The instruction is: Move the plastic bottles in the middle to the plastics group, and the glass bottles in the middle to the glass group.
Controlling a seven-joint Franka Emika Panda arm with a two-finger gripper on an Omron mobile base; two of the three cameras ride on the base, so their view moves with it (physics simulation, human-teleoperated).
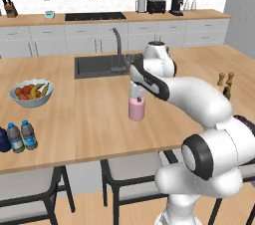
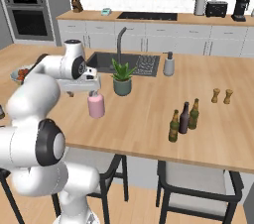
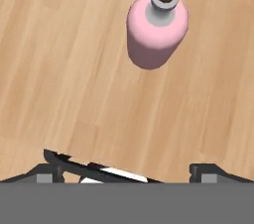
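The pink bottle [image 1: 136, 108] stands upright near the middle of the table [image 1: 89, 119], short of the sink, with nothing touching it. The gripper [image 2: 92, 90] hangs off to one side of it, not yet above its cap; in the hand view the two fingertips [image 3: 52, 168] stand wide apart with bare wood between them, so it is spread and holds nothing. At the table's left front corner stand two water bottles [image 1: 22, 136] beside a navy bottle [image 1: 3, 139], with a fruit bowl [image 1: 31, 92] further back. Toward the right end, the green bottle [image 2: 174, 126] stands among the brown bottles [image 2: 184, 117], with two wooden mills [image 2: 222, 95] behind. By this layout the plastic and green bottles appear delivered, and the pink bottle is the last item outstanding. The step in hand is its pickup. The next move calls for a descent centred on the bottle, closing on the body or neck, then carriage to the brown bottles without tipping them.
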